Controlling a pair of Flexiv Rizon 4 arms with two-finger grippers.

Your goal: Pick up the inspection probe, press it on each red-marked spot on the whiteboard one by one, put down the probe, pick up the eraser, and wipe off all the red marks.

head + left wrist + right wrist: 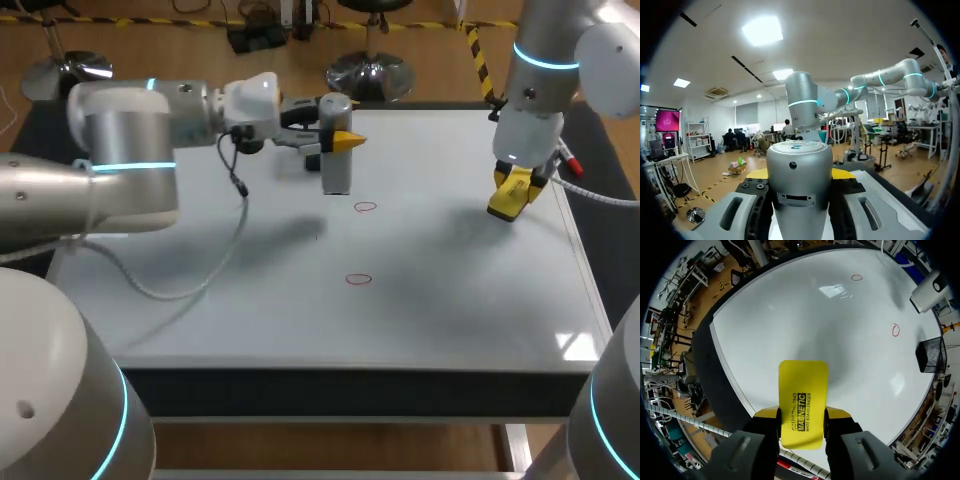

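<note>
White and glossy, the whiteboard (450,300) fills the middle of the head view, with the dark table rim (350,390) running along its lower side. A pale glare patch (575,345) lies near the board's lower right corner, and soft grey shadows spread under both arms. Two small red rings are drawn on it. The upper red mark (365,207) sits just above centre, and the lower red mark (358,279) is almost straight below it, the two well apart.

The left arm (120,150) enters from the left edge and reaches to the upper middle. There the left gripper (338,140) is clamped sideways on the inspection probe (337,172). The probe is a silver cylinder standing upright, its lower end just up and left of the upper red mark. Whether it touches the board cannot be told. In the left wrist view the cylinder sits between the fingers (757,202), which press it from both sides.

The right arm (535,90) comes down from the upper right corner. The right gripper (513,195) hangs over the board's right part, near its right edge. In the right wrist view its fingers (765,435) grasp the yellow eraser (803,400) from both sides. The flat pad sticks out ahead of them over the white surface. Farther ahead, a black mesh basket (931,354) stands beside one of the red marks.
</note>
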